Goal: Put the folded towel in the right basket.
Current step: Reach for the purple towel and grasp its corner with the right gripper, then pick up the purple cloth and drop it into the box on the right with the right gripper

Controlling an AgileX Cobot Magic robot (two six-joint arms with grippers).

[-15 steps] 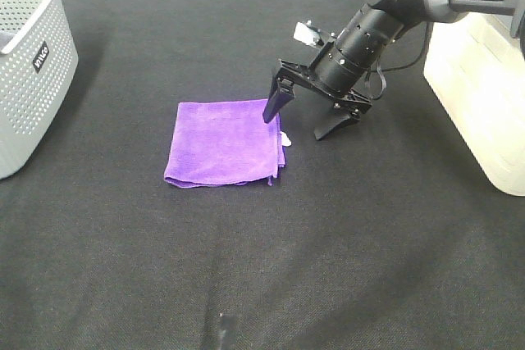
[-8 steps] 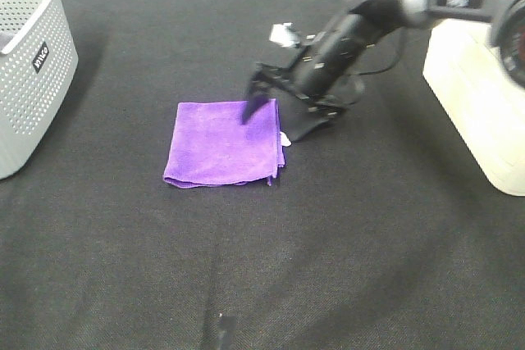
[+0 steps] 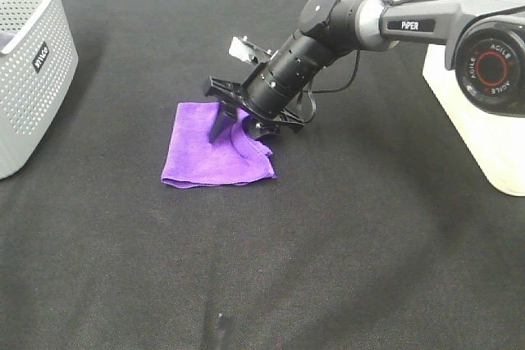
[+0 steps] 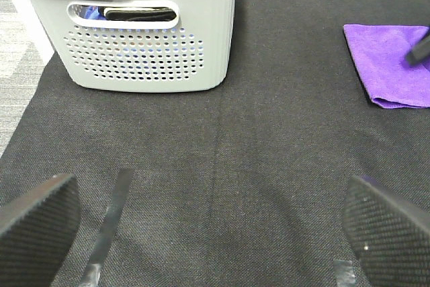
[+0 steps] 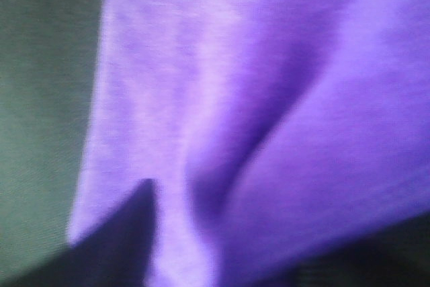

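The folded purple towel [image 3: 201, 153] lies on the black table, its right part pushed up into a ridge. My right gripper [image 3: 239, 127] is down on that part with its jaws apart, one finger [image 3: 220, 125] on the cloth and the other at the ridge's right side. The right wrist view is filled by the blurred, creased towel [image 5: 269, 99], with a dark finger [image 5: 117, 233] low in it. The cream right basket [image 3: 476, 96] stands at the right edge. My left gripper [image 4: 215, 233] is open and empty, far from the towel [image 4: 393, 65].
A grey perforated basket [image 3: 25, 63] stands at the far left; the left wrist view shows it [image 4: 154, 38] holding some dark items. The black table cover [image 3: 328, 243] stretches between the baskets.
My right gripper has moved left and down onto the towel. Its fingers have come closer together, and the towel's right edge has bunched up.
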